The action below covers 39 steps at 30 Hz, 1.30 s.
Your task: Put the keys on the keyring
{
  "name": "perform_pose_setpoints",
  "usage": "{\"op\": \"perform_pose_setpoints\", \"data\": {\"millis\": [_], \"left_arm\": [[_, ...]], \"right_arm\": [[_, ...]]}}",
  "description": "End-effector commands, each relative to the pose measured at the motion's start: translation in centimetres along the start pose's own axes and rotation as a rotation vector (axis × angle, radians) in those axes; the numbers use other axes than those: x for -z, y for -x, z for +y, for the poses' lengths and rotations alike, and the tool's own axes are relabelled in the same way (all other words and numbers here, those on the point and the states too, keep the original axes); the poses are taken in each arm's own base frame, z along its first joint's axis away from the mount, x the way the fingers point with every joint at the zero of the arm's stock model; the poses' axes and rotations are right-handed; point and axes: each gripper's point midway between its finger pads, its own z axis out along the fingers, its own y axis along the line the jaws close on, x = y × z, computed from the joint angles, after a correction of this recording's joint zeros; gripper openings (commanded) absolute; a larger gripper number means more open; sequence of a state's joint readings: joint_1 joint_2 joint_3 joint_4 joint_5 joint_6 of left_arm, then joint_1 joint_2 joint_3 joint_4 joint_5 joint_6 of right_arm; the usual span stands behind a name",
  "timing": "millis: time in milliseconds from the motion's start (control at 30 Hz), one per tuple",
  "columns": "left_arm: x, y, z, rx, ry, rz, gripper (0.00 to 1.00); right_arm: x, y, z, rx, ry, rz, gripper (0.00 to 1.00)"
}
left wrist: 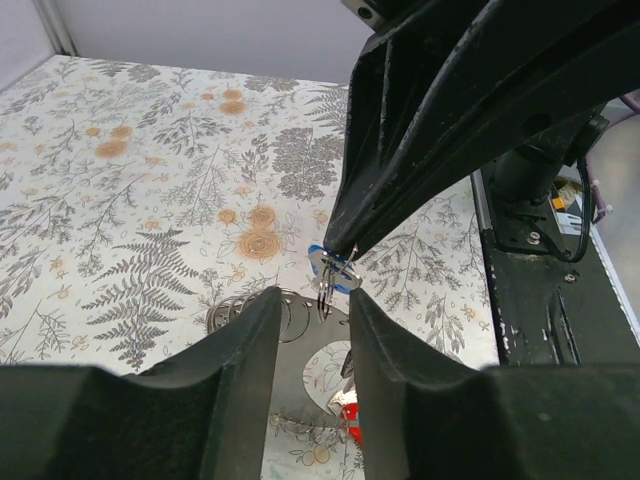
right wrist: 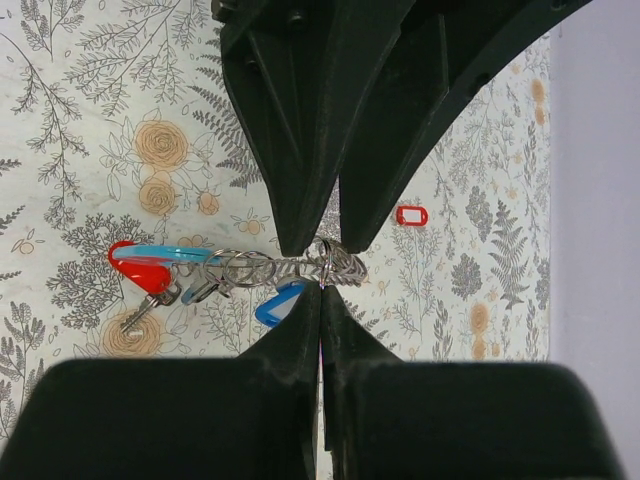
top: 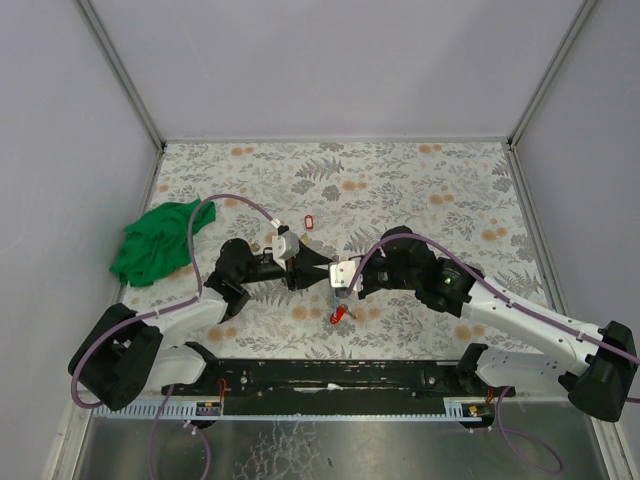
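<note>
Left gripper is closing and right gripper pinches the keyring. Tagged keys hang on it. One red tag lies apart, apparently still unthreaded.

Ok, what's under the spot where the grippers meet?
A bunch of rings with a red tag, a blue tag and a key, over the table. The right gripper is shut on the rings; the part inside its jaws is hidden.

Lab test booth, plain walls, floral tabletop
</note>
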<state>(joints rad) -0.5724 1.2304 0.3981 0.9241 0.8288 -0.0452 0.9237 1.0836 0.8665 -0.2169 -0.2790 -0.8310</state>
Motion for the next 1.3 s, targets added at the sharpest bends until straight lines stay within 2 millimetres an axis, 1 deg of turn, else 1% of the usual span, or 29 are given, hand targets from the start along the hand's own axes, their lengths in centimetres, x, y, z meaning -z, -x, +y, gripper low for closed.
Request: {"op": "perform_pose_setpoints", "data": {"millis": [0, 100, 467, 533, 633, 667, 733, 833, 1100, 1167, 1267], "left_arm": [[-0.5, 1.2, -0.6, -0.055, -0.059, -0.022, 0.29], [-0.5, 1.0, -0.9, -0.05, -0.078, -0.012, 0.23], [-0.8, 0.5, -1.2, -0.042, -0.097, 0.009, 0.18], [-0.9, 0.5, -1.2, -0.041, -0.095, 0.009, 0.13], [-0.8, 0.6, -1.0, -0.035, -0.075, 0.005, 0.02], [-0.8, 0.6, -0.8, -0.034, -0.063, 0.003, 0.0], [-0.6, 0.3, -0.6, -0.02, -0.036, 0.006, 0.0], [-0.4, 0.4, -0.2, 0.001, 0.01, -0.007, 0.0], [0.4, 1.2, 1.0, 0.055, 0.134, -0.062, 0.0], [0.5, 1.2, 1.2, 0.075, 0.157, -0.074, 0.0], [0.5, 1.9, 1.5, 0.101, 0.175, -0.122, 0.0]], "right_arm": [[0.5, 2.8, -1.7, 0.041, -0.031, -0.074, 0.0], [0.5, 2.8, -1.6, 0.039, -0.03, -0.076, 0.0], [0.6, 3.1, -1.6, 0.036, -0.026, -0.089, 0.0], [0.4, 3.1, -1.4, 0.034, -0.02, -0.09, 0.0], [0.5, 2.9, -1.4, 0.026, -0.024, -0.084, 0.0], [0.6, 2.8, -1.4, 0.022, -0.03, -0.079, 0.0], [1.0, 2.5, -1.4, 0.019, -0.047, -0.071, 0.0], [1.3, 1.8, -0.9, 0.002, -0.062, -0.062, 0.0], [0.8, -0.9, 1.5, -0.088, -0.076, -0.04, 0.0], [0.6, -1.0, 1.9, -0.103, -0.086, -0.056, 0.0], [-0.1, -0.9, 2.3, -0.118, -0.094, -0.092, 0.0]]}}
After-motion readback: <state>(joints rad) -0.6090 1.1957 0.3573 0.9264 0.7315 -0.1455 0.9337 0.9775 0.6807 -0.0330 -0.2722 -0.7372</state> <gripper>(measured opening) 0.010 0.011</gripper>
